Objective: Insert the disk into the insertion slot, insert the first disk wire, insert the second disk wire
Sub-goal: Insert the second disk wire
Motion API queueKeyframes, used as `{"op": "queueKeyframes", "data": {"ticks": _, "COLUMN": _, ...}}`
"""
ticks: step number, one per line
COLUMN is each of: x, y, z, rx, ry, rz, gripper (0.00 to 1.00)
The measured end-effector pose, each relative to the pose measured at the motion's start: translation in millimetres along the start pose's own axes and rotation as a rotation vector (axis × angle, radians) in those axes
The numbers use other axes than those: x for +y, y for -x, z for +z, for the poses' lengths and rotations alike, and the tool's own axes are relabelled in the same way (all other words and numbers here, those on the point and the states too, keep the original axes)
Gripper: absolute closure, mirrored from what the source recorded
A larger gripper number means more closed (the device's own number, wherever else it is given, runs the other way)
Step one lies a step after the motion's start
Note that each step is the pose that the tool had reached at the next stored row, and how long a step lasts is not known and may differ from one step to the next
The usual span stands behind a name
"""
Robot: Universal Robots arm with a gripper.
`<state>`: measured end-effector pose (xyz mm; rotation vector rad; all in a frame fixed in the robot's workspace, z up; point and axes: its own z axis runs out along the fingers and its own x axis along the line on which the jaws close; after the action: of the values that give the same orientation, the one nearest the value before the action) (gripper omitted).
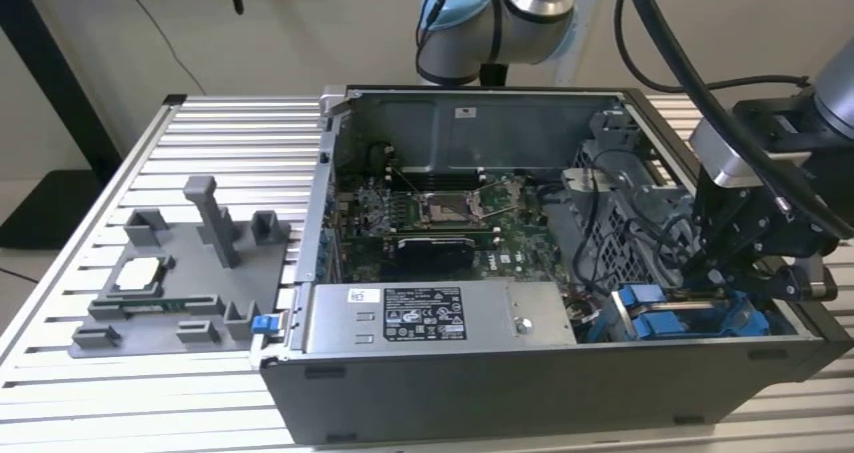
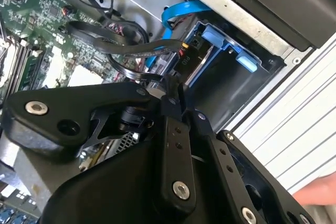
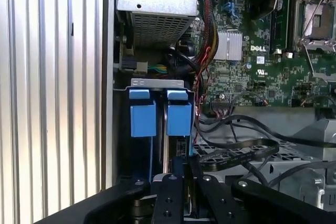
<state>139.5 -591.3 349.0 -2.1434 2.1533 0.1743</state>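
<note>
Disk [image 3: 167, 148] edge-on between blue plastic tabs [image 3: 143, 113]

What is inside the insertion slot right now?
The insertion slot holds the disk, seen edge-on between blue carrier tabs. A flat cable runs toward it. The end effector covers its near end, so the connectors are hidden.

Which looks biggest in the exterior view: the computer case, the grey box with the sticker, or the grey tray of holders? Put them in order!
Biggest to smallest, as they look:
1. Computer case
2. Grey tray of holders
3. Grey box with the sticker
The tray and box look close in size, so that order is unsure.
</note>
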Motion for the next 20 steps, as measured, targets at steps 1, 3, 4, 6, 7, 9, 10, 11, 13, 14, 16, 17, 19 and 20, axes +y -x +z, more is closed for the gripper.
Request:
{"op": "queueKeyframes", "data": {"ticks": 1, "x": 0.1, "y": 0.1, "z": 0.1, "rx": 0.0, "ry": -0.0012, "rz": 0.003, "gripper": 1.0}}
{"op": "queueKeyframes", "data": {"ticks": 3, "x": 0.4, "y": 0.1, "z": 0.2, "rx": 0.0, "ry": -0.0033, "rz": 0.009, "gripper": 1.0}}
{"op": "queueKeyframes", "data": {"ticks": 4, "x": 0.5, "y": 0.1, "z": 0.2, "rx": 0.0, "ry": -0.0039, "rz": 0.011, "gripper": 1.0}}
{"op": "queueKeyframes", "data": {"ticks": 6, "x": 0.4, "y": 0.2, "z": 0.4, "rx": -0.0001, "ry": -0.0043, "rz": 0.012, "gripper": 1.0}}
{"op": "queueKeyframes", "data": {"ticks": 7, "x": 0.5, "y": 0.2, "z": 0.5, "rx": 0.0, "ry": -0.0045, "rz": 0.012, "gripper": 1.0}}
{"op": "queueKeyframes", "data": {"ticks": 9, "x": 0.5, "y": 0.1, "z": 1.2, "rx": -0.0002, "ry": -0.0056, "rz": 0.012, "gripper": 1.0}}
{"op": "queueKeyframes", "data": {"ticks": 10, "x": 0.5, "y": 0.0, "z": 1.6, "rx": 0.0, "ry": -0.0067, "rz": 0.012, "gripper": 1.0}}
{"op": "queueKeyframes", "data": {"ticks": 11, "x": 0.5, "y": -0.1, "z": 2.1, "rx": -0.0002, "ry": -0.008, "rz": 0.012, "gripper": 1.0}}
{"op": "queueKeyframes", "data": {"ticks": 13, "x": 0.5, "y": -0.2, "z": 2.7, "rx": 0.0, "ry": -0.0102, "rz": 0.011, "gripper": 1.0}}
{"op": "queueKeyframes", "data": {"ticks": 14, "x": 0.5, "y": -0.2, "z": 3.0, "rx": 0.0, "ry": -0.0112, "rz": 0.011, "gripper": 1.0}}
{"op": "queueKeyframes", "data": {"ticks": 16, "x": 0.5, "y": -0.3, "z": 3.5, "rx": -0.0001, "ry": -0.0129, "rz": 0.011, "gripper": 1.0}}
{"op": "queueKeyframes", "data": {"ticks": 17, "x": 0.5, "y": -0.3, "z": 3.7, "rx": -0.0001, "ry": -0.0135, "rz": 0.011, "gripper": 1.0}}
{"op": "queueKeyframes", "data": {"ticks": 19, "x": 0.4, "y": -0.3, "z": 4.0, "rx": -0.0001, "ry": -0.0145, "rz": 0.011, "gripper": 1.0}}
{"op": "queueKeyframes", "data": {"ticks": 20, "x": 0.4, "y": -0.2, "z": 4.8, "rx": -0.0004, "ry": -0.0159, "rz": 0.011, "gripper": 1.0}}
